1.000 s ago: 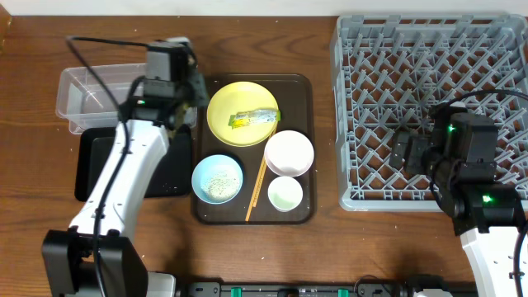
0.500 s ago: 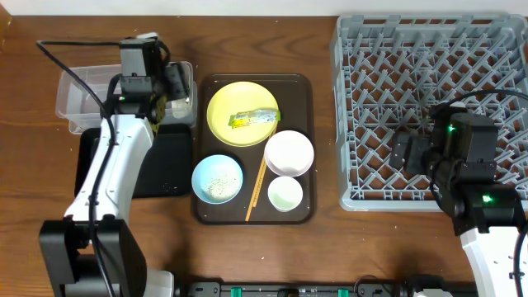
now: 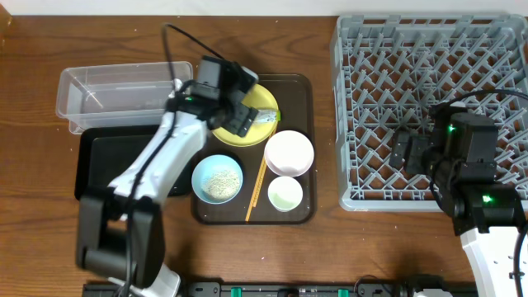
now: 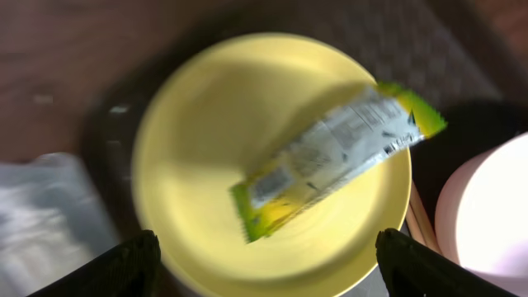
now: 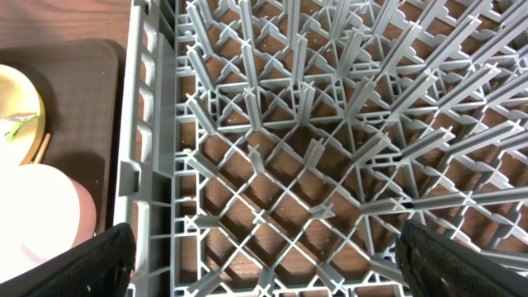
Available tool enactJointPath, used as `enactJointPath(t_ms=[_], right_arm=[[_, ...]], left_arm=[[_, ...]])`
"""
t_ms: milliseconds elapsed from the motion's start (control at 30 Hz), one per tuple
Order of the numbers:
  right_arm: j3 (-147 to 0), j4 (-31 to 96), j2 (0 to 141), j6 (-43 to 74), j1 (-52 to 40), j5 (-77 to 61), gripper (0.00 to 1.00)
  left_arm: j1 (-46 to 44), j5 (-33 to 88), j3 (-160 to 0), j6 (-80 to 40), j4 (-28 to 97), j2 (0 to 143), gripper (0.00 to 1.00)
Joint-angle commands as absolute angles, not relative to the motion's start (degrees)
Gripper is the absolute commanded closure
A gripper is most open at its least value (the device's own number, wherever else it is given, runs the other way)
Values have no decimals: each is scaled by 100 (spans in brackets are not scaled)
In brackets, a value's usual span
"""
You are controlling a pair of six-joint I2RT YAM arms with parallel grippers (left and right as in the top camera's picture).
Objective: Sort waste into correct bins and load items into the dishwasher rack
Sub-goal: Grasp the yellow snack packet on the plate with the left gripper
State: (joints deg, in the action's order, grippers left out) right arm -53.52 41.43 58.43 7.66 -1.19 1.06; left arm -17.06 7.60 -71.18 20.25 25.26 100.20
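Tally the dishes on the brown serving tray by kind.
Plates: 1 (yellow plate)
Bowls: 2 (white bowl, light blue bowl)
Cups: 1 (small white cup)
Total: 4

No legible txt; wrapper (image 4: pixel 334 157) print blurred.

The left gripper (image 3: pixel 242 118) hangs face-down, arm outstretched, jaws spread wide; the right gripper (image 3: pixel 403 153) points leftward, jaws wide.
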Motion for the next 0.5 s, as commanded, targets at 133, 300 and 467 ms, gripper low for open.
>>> enactJointPath(t_ms=[133,300,467], right_arm=[[-5461,4160,5819,788,-71,104,1],[-5461,4163,5819,788,-71,106,1],[-5461,4163,5819,788,-71,106,1]], left_arm=[[-1909,816,-7148,2353,2062,10798,14],[-1909,814,-7148,2351,1774,11135,14],[-1911,816,-7148,2349,1765,11172,25]])
